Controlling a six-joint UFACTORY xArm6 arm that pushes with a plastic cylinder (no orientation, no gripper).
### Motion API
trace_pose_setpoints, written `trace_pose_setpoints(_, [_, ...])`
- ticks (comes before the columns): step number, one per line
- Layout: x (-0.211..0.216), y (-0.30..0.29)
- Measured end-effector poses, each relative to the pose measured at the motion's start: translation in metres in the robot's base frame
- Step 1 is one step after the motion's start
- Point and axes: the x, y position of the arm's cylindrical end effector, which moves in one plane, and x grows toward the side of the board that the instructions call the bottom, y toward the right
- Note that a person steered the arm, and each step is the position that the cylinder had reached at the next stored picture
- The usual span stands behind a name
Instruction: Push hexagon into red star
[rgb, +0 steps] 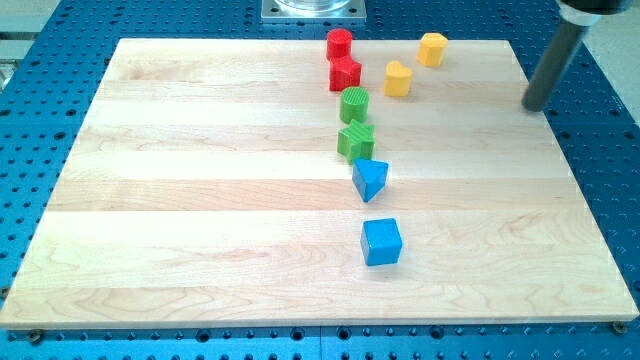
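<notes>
A yellow hexagon block (432, 48) lies near the board's top edge, right of centre. The red star block (345, 72) lies to its left and a little lower. A red cylinder (339, 43) sits just above the star, nearly touching it. A second yellow block (398, 78), its shape unclear, lies between the hexagon and the star. My tip (536, 107) is at the board's right edge, well to the right of and below the hexagon, touching no block.
A column of blocks runs down from the red star: a green cylinder (354, 104), a green star (356, 141), a blue triangle (369, 179) and a blue cube (381, 241). The wooden board (180, 200) rests on a blue perforated table (600, 150).
</notes>
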Motion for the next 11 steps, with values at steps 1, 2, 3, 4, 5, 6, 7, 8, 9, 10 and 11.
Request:
trace_pose_setpoints(1, [-0.026,-0.04])
trace_pose_setpoints(2, [-0.078,-0.04])
trace_pose_setpoints(3, [-0.114,-0.048])
trace_pose_setpoints(4, [-0.117,-0.074])
trace_pose_setpoints(5, [-0.113,-0.122])
trace_pose_setpoints(6, [-0.133,-0.134])
trace_pose_setpoints(7, [-0.119,-0.173])
trace_pose_setpoints(8, [-0.097,-0.237])
trace_pose_setpoints(9, [-0.113,-0.242])
trace_pose_setpoints(10, [-0.122,-0.2])
trace_pose_setpoints(11, [-0.132,-0.235])
